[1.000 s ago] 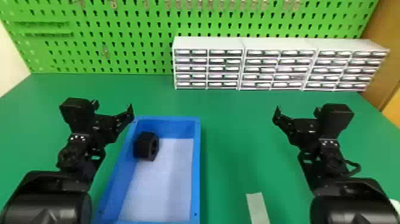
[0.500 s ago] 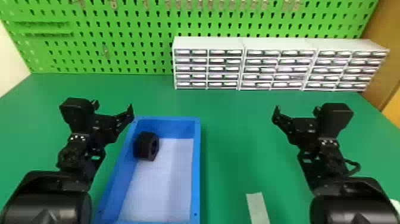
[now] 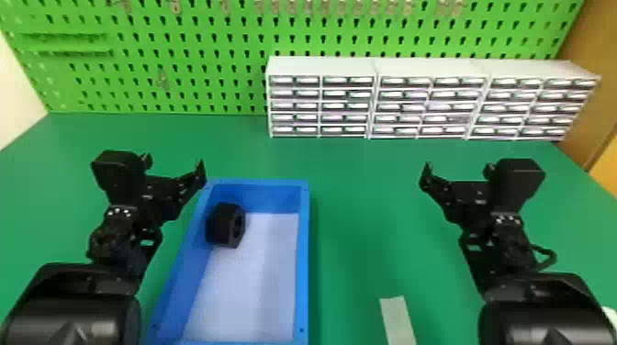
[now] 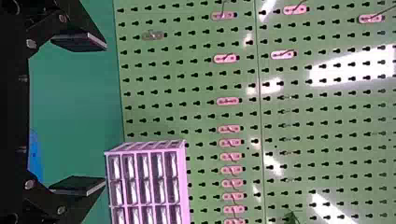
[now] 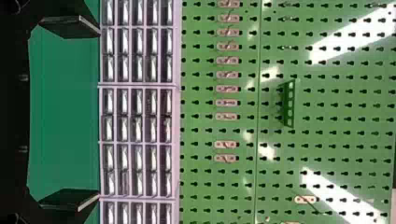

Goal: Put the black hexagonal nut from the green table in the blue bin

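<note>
In the head view, we see the black hexagonal nut [image 3: 226, 225] in the far-left corner of the blue bin [image 3: 302, 257], nearer our left tool [image 3: 174, 161]. Left wrist view: spread, empty. Right wrist view: our right tool [image 5: 99, 115], likewise.

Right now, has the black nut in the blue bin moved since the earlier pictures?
No. In the head view, the black nut sits near the far left corner of the blue bin, just as before.
</note>
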